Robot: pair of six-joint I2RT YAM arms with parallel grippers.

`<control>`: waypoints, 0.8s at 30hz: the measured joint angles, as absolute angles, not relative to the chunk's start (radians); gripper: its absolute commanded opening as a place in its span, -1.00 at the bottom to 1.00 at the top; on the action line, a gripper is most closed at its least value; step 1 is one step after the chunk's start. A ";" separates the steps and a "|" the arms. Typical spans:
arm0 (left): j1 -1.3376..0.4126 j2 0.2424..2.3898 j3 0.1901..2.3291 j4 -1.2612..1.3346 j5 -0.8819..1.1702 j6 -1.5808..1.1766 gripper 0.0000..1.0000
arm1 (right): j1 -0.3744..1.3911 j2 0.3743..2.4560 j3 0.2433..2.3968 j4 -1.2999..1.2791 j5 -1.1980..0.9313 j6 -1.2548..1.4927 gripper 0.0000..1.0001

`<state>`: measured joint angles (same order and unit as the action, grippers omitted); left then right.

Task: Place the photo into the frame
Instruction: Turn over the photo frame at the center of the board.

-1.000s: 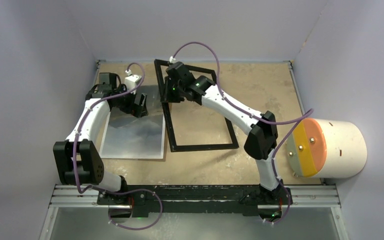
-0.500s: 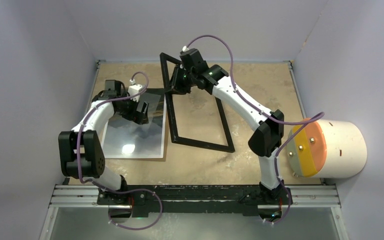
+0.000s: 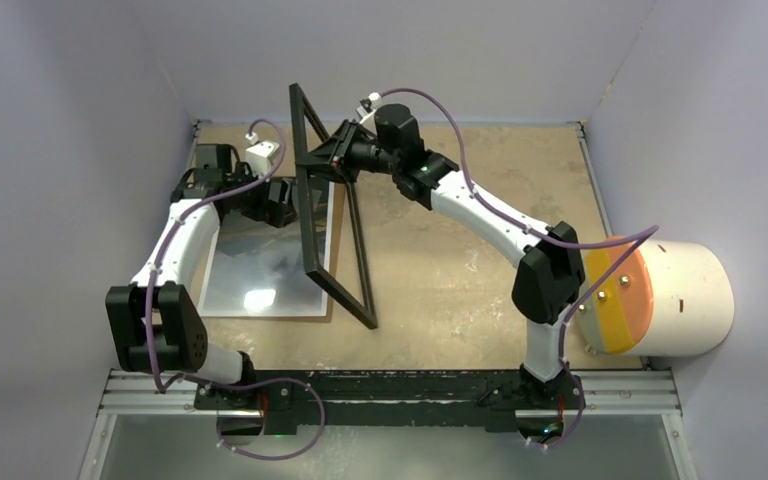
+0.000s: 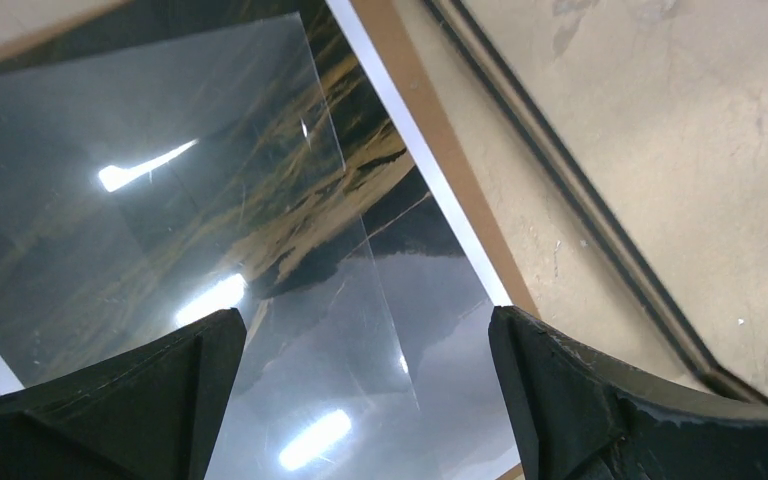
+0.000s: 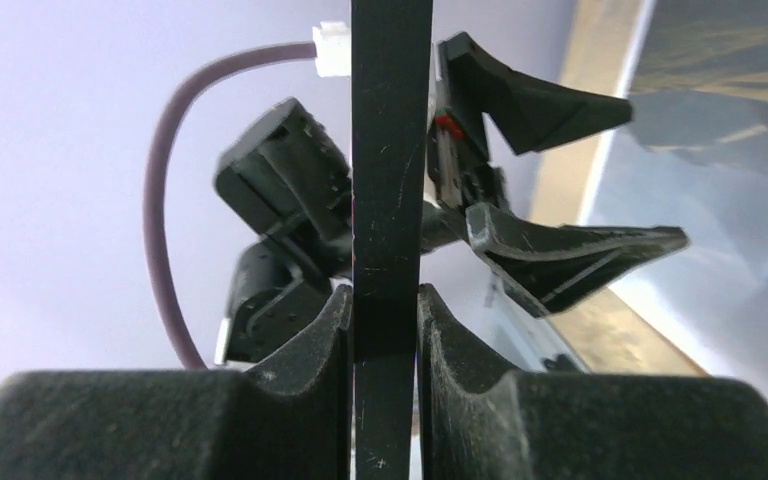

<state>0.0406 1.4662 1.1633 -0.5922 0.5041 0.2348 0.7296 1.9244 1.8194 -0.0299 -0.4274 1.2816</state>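
My right gripper [image 5: 385,310] is clamped on the frame [image 5: 390,150] rim, arm stretched forward-left, wrist rolled sideways. My left gripper [image 4: 365,400] is spread wide, angled down, elbow folded back.

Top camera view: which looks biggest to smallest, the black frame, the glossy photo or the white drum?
1. White drum with orange-yellow end and glossy grey landscape photo: about alike; photo partly hidden.
2. Black rectangular picture frame, tilted nearly edge-on.
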 measured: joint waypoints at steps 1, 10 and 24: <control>0.041 1.456 1.171 -0.593 0.507 0.227 1.00 | 0.727 1.916 1.792 0.032 -0.437 1.324 -1.00; 0.041 1.382 1.224 -0.591 0.529 0.189 1.00 | 0.687 1.872 1.599 0.476 -0.492 1.577 -1.00; -0.165 1.428 1.363 -0.575 0.506 0.149 1.00 | 0.477 1.660 1.208 0.635 -0.664 1.591 0.40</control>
